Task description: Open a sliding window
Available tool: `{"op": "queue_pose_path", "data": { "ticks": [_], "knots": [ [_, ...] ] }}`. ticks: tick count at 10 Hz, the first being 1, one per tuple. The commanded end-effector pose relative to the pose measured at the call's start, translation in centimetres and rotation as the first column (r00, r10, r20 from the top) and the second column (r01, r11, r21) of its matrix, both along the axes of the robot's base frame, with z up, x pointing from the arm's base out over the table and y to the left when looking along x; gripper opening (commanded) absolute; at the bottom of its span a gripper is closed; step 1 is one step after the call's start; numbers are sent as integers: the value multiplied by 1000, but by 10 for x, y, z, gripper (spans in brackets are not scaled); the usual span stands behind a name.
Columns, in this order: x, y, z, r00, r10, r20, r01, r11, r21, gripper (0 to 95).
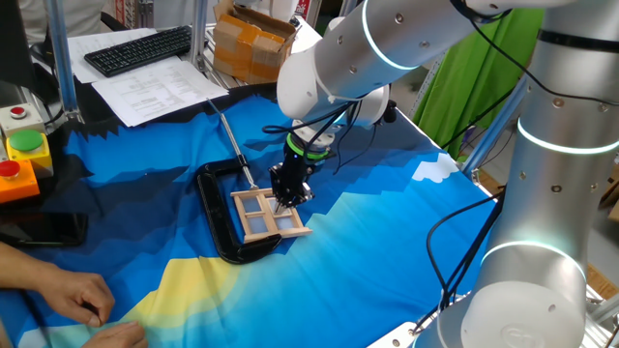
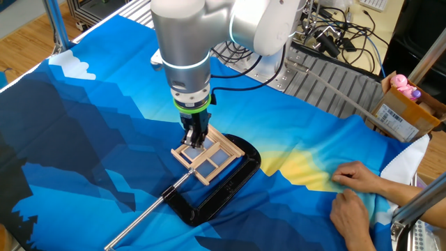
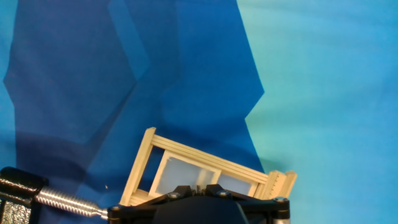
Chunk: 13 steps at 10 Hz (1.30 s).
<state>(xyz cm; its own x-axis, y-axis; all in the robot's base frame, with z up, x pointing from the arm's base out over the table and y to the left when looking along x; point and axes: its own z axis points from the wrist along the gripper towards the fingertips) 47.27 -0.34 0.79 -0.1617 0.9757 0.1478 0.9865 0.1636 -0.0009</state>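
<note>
One gripper (image 1: 288,190) is lowered vertically onto the sliding window (image 1: 268,215), its tips meeting it near its middle bar, inside the outer frame; the same contact shows in the other fixed view, gripper (image 2: 195,137) on window (image 2: 208,157). The fingers are closed; the tips are dark, small and merged in both fixed views, and the hand view shows the black fingers nearly meeting at the bottom edge. The window lies flat on the blue and yellow cloth (image 1: 387,242), near the middle of the table, seated inside the mouth of a black C-clamp (image 1: 219,217) whose metal screw rod (image 1: 235,147) runs away from one corner of the frame. In the hand view the window (image 3: 186,168) sits just ahead of the gripper body, the threaded rod (image 3: 68,202) entering from the lower left. A person's hands (image 2: 355,192) rest on the cloth at its yellow part, well apart from the window. A keyboard (image 1: 140,50) lies beyond the cloth.
</note>
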Motion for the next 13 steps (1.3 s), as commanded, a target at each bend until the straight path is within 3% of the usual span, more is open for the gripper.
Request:
{"op": "queue_pose_path", "data": {
  "ticks": [1,13],
  "knots": [
    [-2,1,1,1000,5,-2,-5,1000,1,0],
    [-19,7,0,1000,7,-17,-7,1000,-8,0]
  ]
}}
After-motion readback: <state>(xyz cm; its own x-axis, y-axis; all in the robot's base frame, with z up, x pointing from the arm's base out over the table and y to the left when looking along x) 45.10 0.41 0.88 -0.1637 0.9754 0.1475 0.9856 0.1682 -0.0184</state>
